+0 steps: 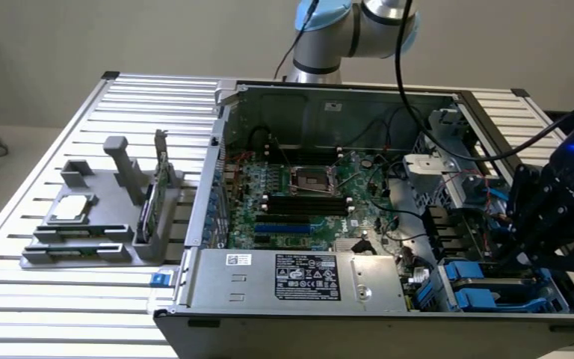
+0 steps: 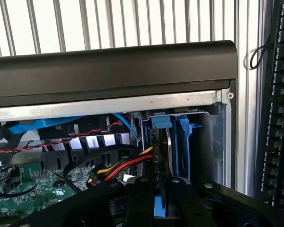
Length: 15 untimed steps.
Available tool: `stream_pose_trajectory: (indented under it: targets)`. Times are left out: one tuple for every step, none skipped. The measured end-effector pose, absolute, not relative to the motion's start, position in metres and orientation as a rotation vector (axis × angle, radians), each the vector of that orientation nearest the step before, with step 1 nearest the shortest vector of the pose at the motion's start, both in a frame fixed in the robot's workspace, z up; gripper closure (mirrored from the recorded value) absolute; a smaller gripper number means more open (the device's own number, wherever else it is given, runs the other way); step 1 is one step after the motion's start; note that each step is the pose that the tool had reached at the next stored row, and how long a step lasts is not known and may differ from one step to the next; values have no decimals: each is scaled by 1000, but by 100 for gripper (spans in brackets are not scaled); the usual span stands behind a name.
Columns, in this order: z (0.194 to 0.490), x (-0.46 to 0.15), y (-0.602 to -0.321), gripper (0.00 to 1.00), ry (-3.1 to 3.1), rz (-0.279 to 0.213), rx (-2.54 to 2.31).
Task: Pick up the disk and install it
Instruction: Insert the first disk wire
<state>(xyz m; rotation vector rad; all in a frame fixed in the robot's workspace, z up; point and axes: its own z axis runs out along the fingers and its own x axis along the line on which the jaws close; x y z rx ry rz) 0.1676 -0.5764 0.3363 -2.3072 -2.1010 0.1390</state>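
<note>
The black two-fingered gripper [image 2: 157, 198] is pinching the silver-grey, blue-railed disk [image 2: 166, 156] edge-on inside the open black computer case [image 1: 297, 299], where it is risking snagging the red-yellow-black cable bundle [image 2: 125, 165] just beside.

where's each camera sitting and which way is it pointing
Exterior view: off the arm, above the table, looking down into the open computer case; arm and hand show.
Wrist view: on the wrist, looking past the hand at the disk in its blue rails.
Shared: the case's blue drive bay and the hand.
</note>
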Motion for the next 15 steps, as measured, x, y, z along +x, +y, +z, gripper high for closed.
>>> stream_pose_trajectory:
  targets:
    - [336,168,-576,84,-2102,140,-2306]
    - [336,168,-576,84,-2104,140,-2304]
    - [336,169,-576,84,-2106,140,-2302]
    - [336,169,-576,84,-2109,140,-2299]
    - [336,169,-576,84,-2112,140,-2297]
    - [336,169,-576,84,-2116,140,-2293]
    - [336,169,-576,84,-2121,140,-2289]
    - [336,169,-576,84,-2126,141,-2284]
    - [336,169,-576,84,-2132,141,-2279]
    - [336,169,-576,84,-2139,141,-2273]
    - [336,169,-576,84,-2146,141,-2267]
    - [336,169,-576,84,-2152,141,-2261]
    - [336,169,-576,84,-2158,141,-2256]
    - [336,169,-576,84,-2163,141,-2252]
    - [336,169,-576,84,-2166,141,-2248]
